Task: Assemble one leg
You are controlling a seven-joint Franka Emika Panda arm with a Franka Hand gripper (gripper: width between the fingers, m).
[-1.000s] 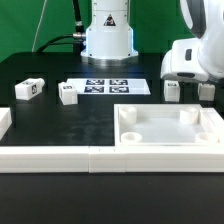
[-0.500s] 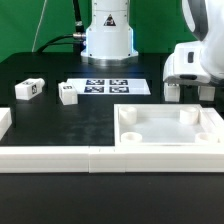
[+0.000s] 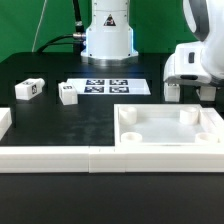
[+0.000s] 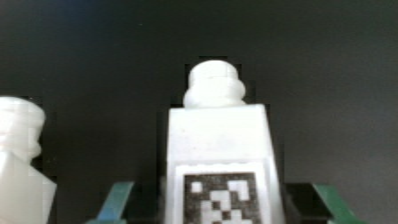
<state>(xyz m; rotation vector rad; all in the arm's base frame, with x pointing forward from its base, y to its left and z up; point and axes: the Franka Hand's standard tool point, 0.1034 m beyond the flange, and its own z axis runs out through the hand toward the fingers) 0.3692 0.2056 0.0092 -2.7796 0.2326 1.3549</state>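
Note:
My gripper (image 3: 189, 92) hangs low at the exterior view's right, just behind the large white tray (image 3: 170, 145). In the wrist view, a white leg (image 4: 217, 135) with a black-and-white tag stands between my gripper's (image 4: 221, 202) green fingers (image 4: 121, 198). There is a dark pad against it on each side, so the jaws are closed on it. A second leg (image 4: 18, 150) stands close beside it. Two more legs (image 3: 28, 89) (image 3: 67, 95) lie on the black table at the exterior view's left.
The marker board (image 3: 108, 87) lies in the middle at the back, in front of the arm's base (image 3: 107, 40). A long white wall (image 3: 50, 157) runs along the front edge, with a short piece (image 3: 4, 122) at the far left.
My gripper has come down a little behind the tray, and its fingers now sit lower. The two legs on the left have not moved.

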